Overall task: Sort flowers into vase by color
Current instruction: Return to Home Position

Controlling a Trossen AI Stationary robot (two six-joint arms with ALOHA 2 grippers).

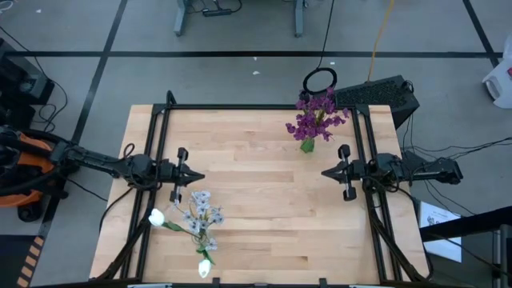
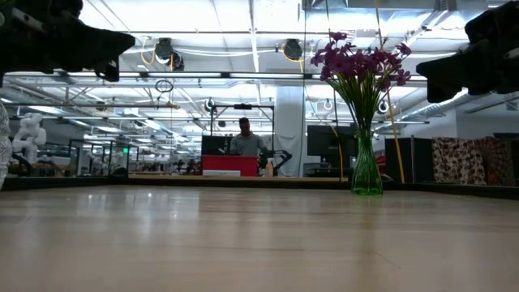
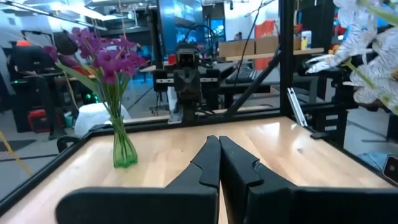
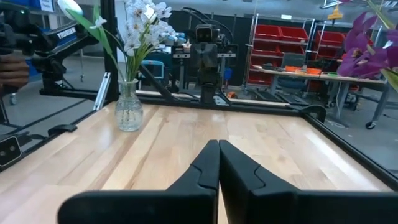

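Wood, pale and bare, runs across the middle of the table (image 1: pixel 264 232). At the near left stands the transparent vase (image 4: pixel 129 111), with white buds (image 1: pixel 156 217) leaning out on long stems and the pale sprig (image 1: pixel 200 210) bunched between them. No stem that I can see lies loose on the boards, so by my reading the sorting is done and only the parking remains.

Move up to mid-table. The left gripper (image 1: pixel 200 178) hangs at the left rail, pointing inward, its two fingers pressed flat together and nothing between them. Opposite, the right gripper (image 1: pixel 324 172) mirrors it at the right rail, also pinched shut and empty. The low view shows both arms raised well off the surface.

That left claw is the one to watch. The pale sprig sits just near of it, and those stems splay wide. Going home cleanly means drawing straight back along the arm's own line, keeping height and taking it slowly, with no sweep toward the near side that could catch a blossom and tip the glass.

Farther on, at the far right, the green vase (image 2: pixel 366 174) holds the purple flowers (image 1: pixel 316 118), upright and tidy. The right arm has more room, but its elbow should keep off that bouquet.

Beyond the table, a person (image 2: pixel 246 139) stands far back in the room, well apart from the rig.
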